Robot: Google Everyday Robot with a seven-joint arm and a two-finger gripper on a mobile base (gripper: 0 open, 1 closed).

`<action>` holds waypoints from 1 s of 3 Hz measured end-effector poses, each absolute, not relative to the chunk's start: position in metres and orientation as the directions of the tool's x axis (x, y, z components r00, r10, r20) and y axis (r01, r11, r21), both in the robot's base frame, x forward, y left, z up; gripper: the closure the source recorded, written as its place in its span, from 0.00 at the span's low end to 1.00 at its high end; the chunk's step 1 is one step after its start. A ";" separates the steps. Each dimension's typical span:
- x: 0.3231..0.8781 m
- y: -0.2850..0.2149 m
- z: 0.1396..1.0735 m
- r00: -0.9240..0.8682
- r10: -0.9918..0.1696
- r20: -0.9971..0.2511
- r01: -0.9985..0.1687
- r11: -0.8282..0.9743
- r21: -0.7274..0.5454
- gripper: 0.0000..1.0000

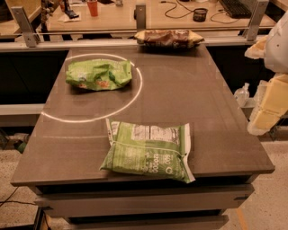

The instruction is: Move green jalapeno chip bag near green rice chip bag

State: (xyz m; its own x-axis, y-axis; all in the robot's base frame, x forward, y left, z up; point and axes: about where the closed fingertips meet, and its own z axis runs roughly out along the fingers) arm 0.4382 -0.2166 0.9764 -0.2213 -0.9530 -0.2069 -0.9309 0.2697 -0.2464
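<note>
The green jalapeno chip bag [148, 152] is large, flat and light green with a white text panel. It lies near the table's front edge, one corner over the edge. The green rice chip bag [99, 74] is smaller, puffy and bright green with orange-red marks. It lies at the back left, inside a white circle of light. The two bags are well apart. My arm [270, 105] hangs at the right edge of the view, beside the table. My gripper [257, 47] is up at the right, off the table and far from both bags, holding nothing that I can see.
A brown and yellow bag [168, 38] lies at the table's back edge. The dark table [202, 99] drops off at the front and right. Behind it is a desk with a rail, a cup [92, 7] and cables. A small bottle [243, 93] stands off the right side.
</note>
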 end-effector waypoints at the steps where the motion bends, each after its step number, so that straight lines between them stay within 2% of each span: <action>1: 0.435 -0.211 0.975 -0.210 -0.953 -0.219 -0.934 0.262 -0.242 0.00; 3: 0.406 -0.164 0.941 -0.076 -0.928 -0.365 -0.976 0.144 -0.161 0.00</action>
